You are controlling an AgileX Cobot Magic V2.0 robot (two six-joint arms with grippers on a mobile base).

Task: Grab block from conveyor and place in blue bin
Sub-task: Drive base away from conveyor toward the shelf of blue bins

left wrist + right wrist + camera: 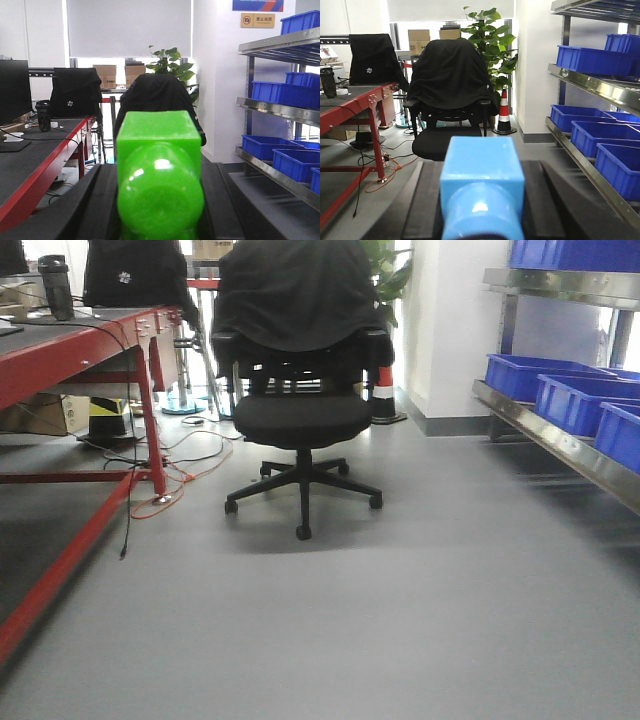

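A glossy green block [159,165] is in the lower middle of the left wrist view, and my left gripper [160,172] is shut on it, with a black finger [97,200] on either side. In the right wrist view a light blue block [482,175] sits between dark fingers [432,200], with my right gripper [482,172] shut on it. Both blocks are held up in the air, facing the room. Blue bins [540,375] stand on the metal shelf rack at the right, also in the wrist views as blue bins [265,145] and blue bins [575,117]. The conveyor is out of view. Neither gripper shows in the front view.
A black office chair [300,420] draped with a dark jacket stands straight ahead on the grey floor. A red-framed workbench [90,350] with cables beneath it runs along the left. Behind the chair are an orange traffic cone [504,115] and a potted plant [490,35].
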